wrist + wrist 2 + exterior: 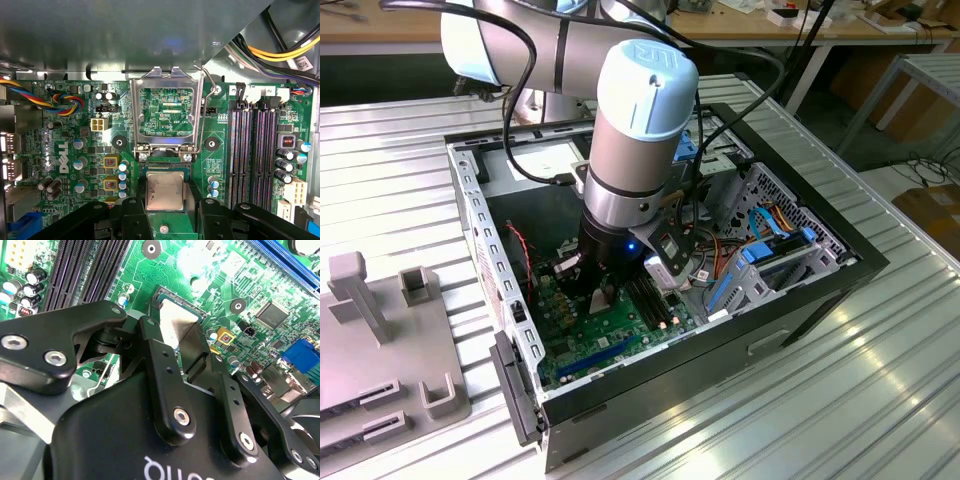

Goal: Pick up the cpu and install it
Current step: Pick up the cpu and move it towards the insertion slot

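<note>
your cpu (164, 191) sits right over the socket (165, 170), its dull silver top facing up, square with the socket frame. you can't tell whether it is fully seated or just above the contacts. in the second wrist view the cpu (177, 327) shows as a bright metal patch between two black fingers (160, 360).

your hand (165, 194) is clamped on the cpu, one finger against each of two opposite edges.

just beyond the cpu, the socket lid (134, 112) stands swung open, and its wire lever (212, 86) is raised beside it. the green board (220, 165) lies all around. the long black memory slots (252, 155) run beside the socket, apart from it.

in the exterior view your arm (630, 130) reaches straight down into the open case (720, 340), with the hand (603, 295) low over the board. the case rests on the ribbed metal table (400, 180). a grey fixture (360, 340) lies on the exterior view's left, well apart from the case.
</note>
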{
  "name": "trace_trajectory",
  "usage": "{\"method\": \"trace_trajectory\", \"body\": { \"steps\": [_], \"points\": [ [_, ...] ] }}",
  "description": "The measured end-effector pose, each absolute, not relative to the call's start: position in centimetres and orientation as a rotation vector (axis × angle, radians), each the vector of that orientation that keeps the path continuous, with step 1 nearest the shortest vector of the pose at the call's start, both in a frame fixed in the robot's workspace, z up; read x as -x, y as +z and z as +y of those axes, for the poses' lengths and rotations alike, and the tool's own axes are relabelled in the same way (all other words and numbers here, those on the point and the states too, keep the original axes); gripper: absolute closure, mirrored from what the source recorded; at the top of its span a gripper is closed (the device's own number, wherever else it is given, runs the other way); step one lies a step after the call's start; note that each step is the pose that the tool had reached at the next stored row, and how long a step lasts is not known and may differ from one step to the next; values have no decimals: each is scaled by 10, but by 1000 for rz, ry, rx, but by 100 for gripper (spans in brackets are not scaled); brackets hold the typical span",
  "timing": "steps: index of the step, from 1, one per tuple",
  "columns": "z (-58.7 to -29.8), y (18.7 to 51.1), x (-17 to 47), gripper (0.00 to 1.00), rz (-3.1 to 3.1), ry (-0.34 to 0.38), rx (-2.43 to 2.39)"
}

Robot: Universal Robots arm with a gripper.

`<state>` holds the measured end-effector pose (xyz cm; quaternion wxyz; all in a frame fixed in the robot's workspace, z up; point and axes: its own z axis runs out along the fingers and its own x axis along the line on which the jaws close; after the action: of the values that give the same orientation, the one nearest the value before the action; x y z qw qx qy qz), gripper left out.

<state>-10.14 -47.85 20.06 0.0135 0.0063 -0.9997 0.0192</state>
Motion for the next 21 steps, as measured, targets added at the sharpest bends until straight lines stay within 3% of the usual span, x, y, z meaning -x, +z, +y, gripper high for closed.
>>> {"method": "trace_trajectory", "body": {
  "steps": [13,15,16,21],
  "points": [
    [-478,200,101,58,-3114,59,-20],
    [-478,200,101,57,-3114,58,-20],
    [-478,200,101,51,-3114,59,-20],
    [-479,200,101,51,-3114,59,-20]
  ]
}}
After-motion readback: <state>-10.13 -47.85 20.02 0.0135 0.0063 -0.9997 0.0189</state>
